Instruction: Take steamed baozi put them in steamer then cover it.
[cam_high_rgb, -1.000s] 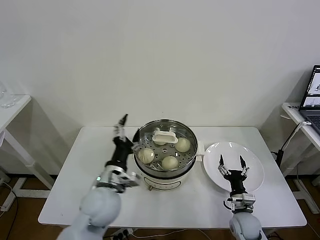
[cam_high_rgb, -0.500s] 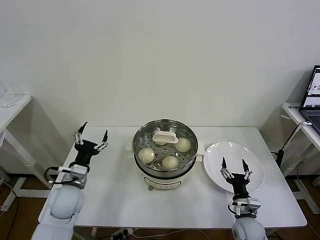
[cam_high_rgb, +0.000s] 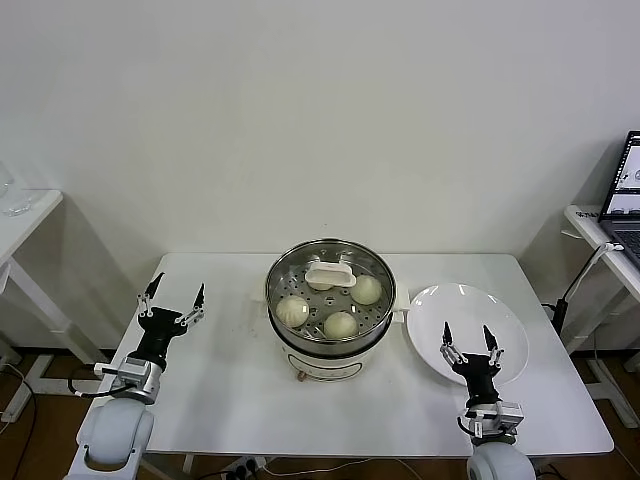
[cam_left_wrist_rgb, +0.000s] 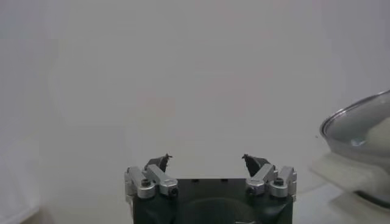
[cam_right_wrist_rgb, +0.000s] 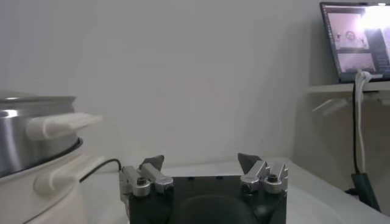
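You're seeing the steamer (cam_high_rgb: 330, 297) sitting mid-counter w/ three baozi (cam_high_rgb: 341, 324) showing; a 4th is hiding under the lid's white handle (cam_high_rgb: 330, 274). Left gripper (cam_high_rgb: 171, 297) and right gripper (cam_high_rgb: 470, 338) are idling near, fingers apart, holding nothing.

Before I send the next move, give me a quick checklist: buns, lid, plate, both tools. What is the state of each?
1. Buns in steamer: three show through the lid; a fourth behind the handle, cannot tell.
2. Lid seated on steamer: ok.
3. No buns left on plate: ok.
4. Left tool open, holding nothing, over the table's left side: ok.
5. Right tool open, holding nothing, over the plate's near edge: ok.
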